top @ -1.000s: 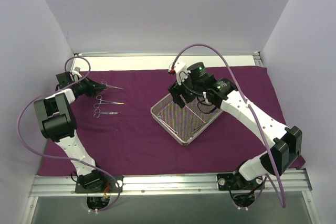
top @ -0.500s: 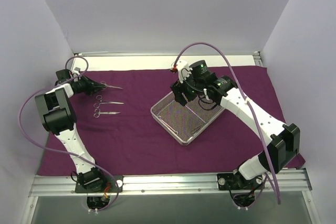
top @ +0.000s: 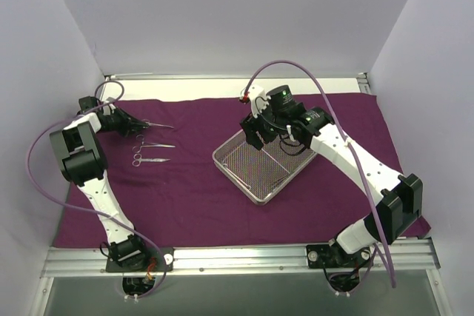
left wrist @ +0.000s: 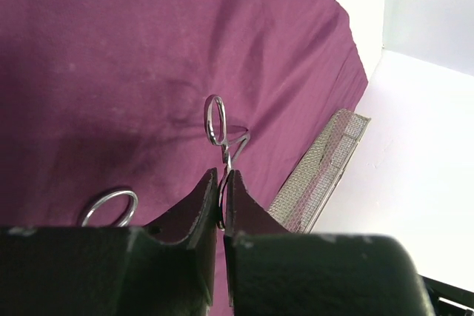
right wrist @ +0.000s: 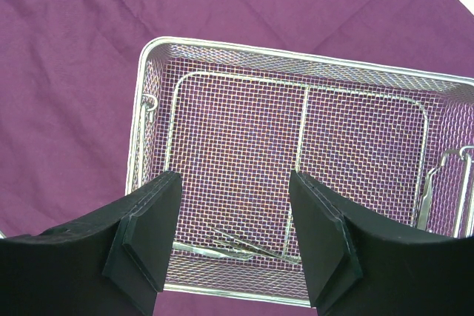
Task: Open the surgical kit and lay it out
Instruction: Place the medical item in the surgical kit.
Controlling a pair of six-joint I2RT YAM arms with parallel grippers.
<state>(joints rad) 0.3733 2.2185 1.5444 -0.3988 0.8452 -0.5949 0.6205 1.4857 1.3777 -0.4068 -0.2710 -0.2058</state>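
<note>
Since one second ago, the left arm's elbow has moved toward the far side of the table; the right arm is nearly unchanged. The left gripper (left wrist: 221, 183) is clamped narrowly on a thin silver instrument (left wrist: 215, 119) over the purple cloth (top: 192, 205), at its far-left part. Two further instruments (top: 152, 145) are laid near it. The right gripper (right wrist: 233, 190) is held wide open above the mesh tray (right wrist: 296, 53), in which thin instruments lie.

One purple cloth (top: 192, 197). One mesh tray (top: 222, 162). At its nine o'clock, three on the cloth: top instrument (top: 159, 123), middle instrument (top: 157, 144), bottom instrument (top: 152, 160). Two visible inside the tray: thin instrument (right wrist: 244, 246), ringed instrument (right wrist: 429, 186).
</note>
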